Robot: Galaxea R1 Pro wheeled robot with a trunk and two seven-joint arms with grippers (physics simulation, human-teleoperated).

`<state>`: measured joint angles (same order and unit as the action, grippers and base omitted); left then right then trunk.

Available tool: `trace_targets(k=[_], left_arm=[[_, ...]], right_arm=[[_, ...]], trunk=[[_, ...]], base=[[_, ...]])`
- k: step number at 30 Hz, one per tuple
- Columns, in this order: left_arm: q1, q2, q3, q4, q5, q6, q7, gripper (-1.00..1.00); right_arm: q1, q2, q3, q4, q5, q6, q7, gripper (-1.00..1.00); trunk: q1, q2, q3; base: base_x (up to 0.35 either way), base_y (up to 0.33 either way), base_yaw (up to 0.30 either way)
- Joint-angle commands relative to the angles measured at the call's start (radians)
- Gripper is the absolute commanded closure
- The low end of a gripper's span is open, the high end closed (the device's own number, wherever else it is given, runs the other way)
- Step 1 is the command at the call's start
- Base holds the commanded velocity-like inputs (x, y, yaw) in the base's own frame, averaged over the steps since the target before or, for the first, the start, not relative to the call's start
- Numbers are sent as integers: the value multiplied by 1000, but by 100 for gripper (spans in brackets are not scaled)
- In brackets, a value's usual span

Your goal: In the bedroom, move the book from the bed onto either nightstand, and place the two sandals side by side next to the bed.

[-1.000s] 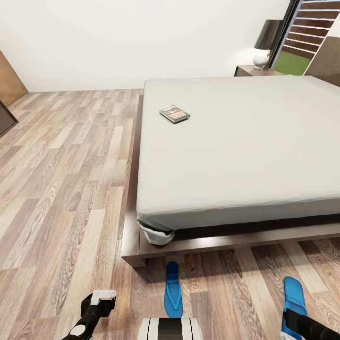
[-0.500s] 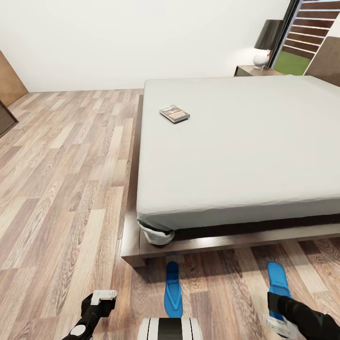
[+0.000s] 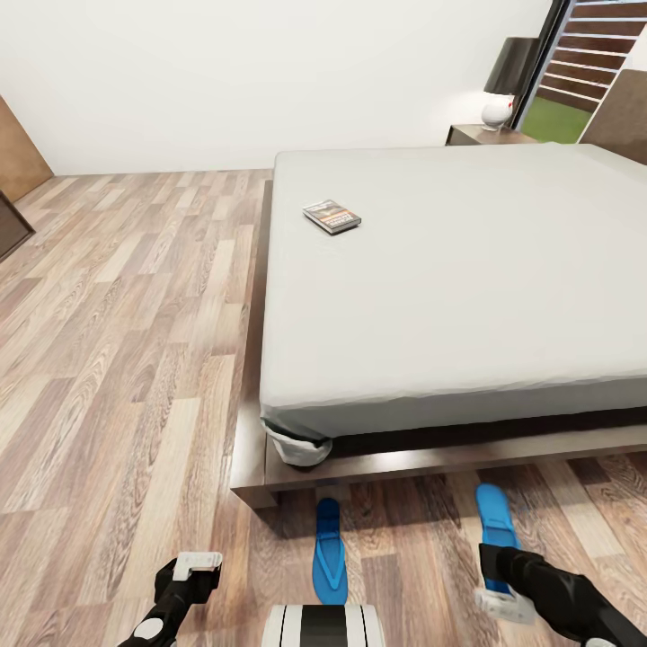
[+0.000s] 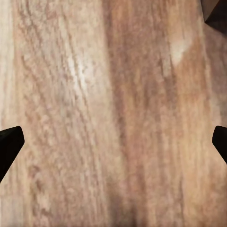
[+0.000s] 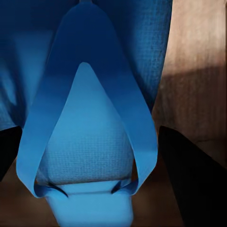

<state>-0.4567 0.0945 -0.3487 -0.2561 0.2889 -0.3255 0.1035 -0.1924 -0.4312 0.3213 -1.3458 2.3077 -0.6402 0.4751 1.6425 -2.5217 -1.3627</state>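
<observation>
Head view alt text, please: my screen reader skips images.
A large grey bed with a small book lying on it. On the wood floor at its foot, one blue sandal lies flat; the right gripper grips a second sandal.

book [image 3: 332, 217]: on the bed [image 3: 449, 270], near its left edge
nightstand [image 3: 485, 135]: behind the bed
sandals: one on the floor before the bed, the other in the right gripper

A home bedroom: large low bed [image 3: 467, 288] with pale grey mattress, nightstand [image 3: 485, 135] carrying a dark-shaded lamp [image 3: 508, 81], wood-plank floor [image 3: 117, 359], white walls, window onto lawn.
</observation>
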Motion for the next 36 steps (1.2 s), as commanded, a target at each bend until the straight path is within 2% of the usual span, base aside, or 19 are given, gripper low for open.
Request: trace_targets(k=[1,6,18,28,36], left_arm=[[0,1,-9,0,7,-3,5,-100],[0,1,-9,0,7,-4,6,-100],[0,1,-10,0,7,-3,2,-100],[0,2,-10,5,7,0,4,-100],[1,2,-10,7,7,0,7,-100]], right_arm=[[-2,0,10,-1,2,-4,4,100],[-26,0,59,9,3,-4,4,100],[-96,7,140,82,4,-24,4,100],[-135,12,163,153,4,-54,2,100],[-171,32,178,214,4,-60,2,100]], trunk=[[0,0,-1],[0,0,-1],[0,0,-1],[0,0,-1],[0,0,-1]], base=[[0,0,0],[0,0,0],[0,0,0],[0,0,0],[0,3,0]])
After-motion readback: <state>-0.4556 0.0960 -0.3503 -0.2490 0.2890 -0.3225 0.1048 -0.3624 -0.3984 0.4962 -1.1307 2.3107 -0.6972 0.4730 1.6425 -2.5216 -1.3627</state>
